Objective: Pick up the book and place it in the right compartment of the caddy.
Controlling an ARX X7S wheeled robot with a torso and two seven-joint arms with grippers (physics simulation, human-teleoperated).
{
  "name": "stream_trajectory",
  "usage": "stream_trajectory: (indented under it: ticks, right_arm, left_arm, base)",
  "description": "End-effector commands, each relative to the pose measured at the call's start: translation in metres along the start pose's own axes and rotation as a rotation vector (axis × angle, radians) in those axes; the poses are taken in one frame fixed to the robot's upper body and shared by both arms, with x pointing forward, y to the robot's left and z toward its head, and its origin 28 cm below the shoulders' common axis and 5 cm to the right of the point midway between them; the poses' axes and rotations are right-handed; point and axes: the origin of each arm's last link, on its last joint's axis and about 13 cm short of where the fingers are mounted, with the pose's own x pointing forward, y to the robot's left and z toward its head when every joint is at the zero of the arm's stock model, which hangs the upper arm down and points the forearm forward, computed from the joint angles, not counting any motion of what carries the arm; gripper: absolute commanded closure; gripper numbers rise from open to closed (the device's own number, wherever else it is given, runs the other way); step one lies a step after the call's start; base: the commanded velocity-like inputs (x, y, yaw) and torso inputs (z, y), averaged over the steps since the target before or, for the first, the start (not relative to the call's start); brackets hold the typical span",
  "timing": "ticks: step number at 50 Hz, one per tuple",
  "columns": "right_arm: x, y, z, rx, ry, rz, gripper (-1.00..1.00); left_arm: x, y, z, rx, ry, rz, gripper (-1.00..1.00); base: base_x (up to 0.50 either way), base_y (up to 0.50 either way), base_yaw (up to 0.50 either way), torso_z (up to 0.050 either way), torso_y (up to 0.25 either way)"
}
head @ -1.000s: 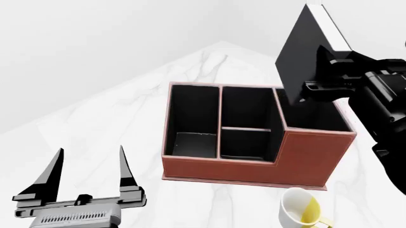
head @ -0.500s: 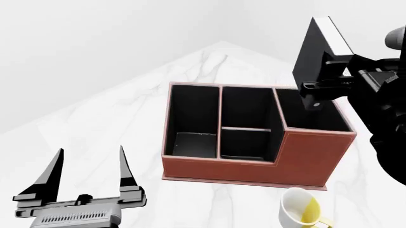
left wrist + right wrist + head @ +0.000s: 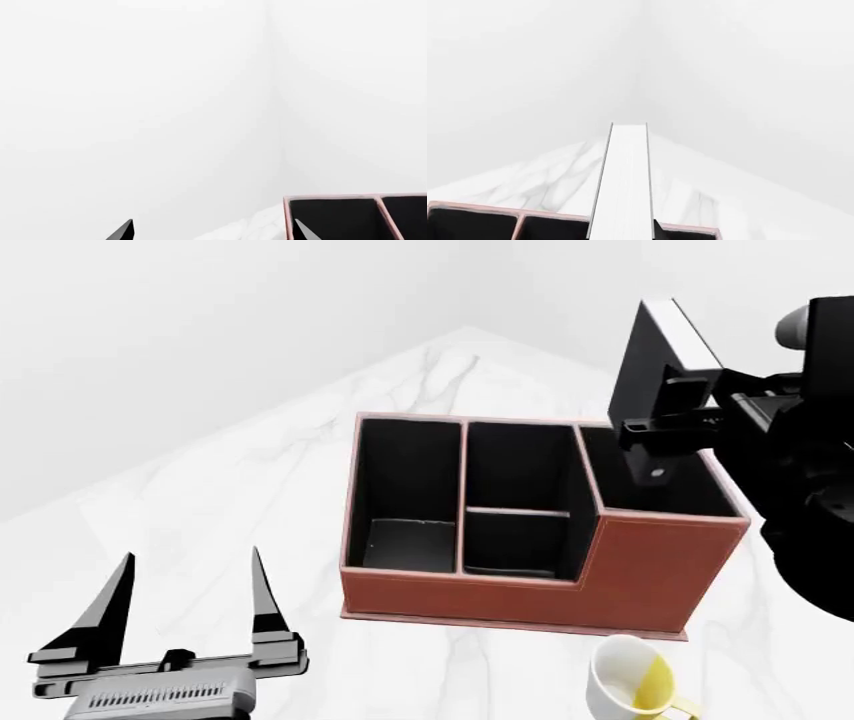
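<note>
My right claw (image 3: pixel 674 405) grips the book (image 3: pixel 649 365) upright above the caddy's (image 3: pixel 534 580) right compartment (image 3: pixel 654 485), at two o'clock. My left claw (image 3: pixel 187 585) hangs spread, empty, at seven o'clock.

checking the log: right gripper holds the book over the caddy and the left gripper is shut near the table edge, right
Not quite. In the head view the left gripper is open, its fingers spread apart with nothing between them. The rest stands: the right gripper holds the book over the caddy.
</note>
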Motion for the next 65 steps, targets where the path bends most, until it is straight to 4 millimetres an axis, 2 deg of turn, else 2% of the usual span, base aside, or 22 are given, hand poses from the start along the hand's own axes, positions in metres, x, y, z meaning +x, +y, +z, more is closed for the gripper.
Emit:
stream_trajectory:
  ticks: [1,19,33,53,65]
  right_arm:
    - [0.007,-0.006,0.007,0.005,-0.003,-0.032,1.00]
    - [0.016,-0.011,0.008,-0.030,0.016,-0.047,1.00]
    - [0.013,-0.013,0.009,-0.038,0.011,-0.050,1.00]
    - [0.032,-0.014,0.007,-0.041,0.032,-0.065,1.00]
    - [0.035,-0.014,0.003,-0.045,0.041,-0.069,1.00]
  left_arm:
    - [0.000,0.000,0.000,0.000,0.001,0.000,-1.00]
    - [0.000,-0.001,-0.002,-0.001,0.005,-0.003,-1.00]
    - [0.000,-0.001,-0.001,-0.002,0.007,-0.005,-1.00]
    - [0.000,-0.001,-0.002,-0.002,0.011,-0.005,-1.00]
    - [0.000,-0.001,-0.002,-0.003,0.011,-0.006,-1.00]
  base:
    - [0.00,0.00,0.00,0.000,0.000]
    - [0.00,0.00,0.00,0.000,0.002]
    - [0.00,0.00,0.00,0.001,0.001]
    - [0.00,0.00,0.00,0.000,0.002]
    - [0.00,0.00,0.00,0.001,0.002]
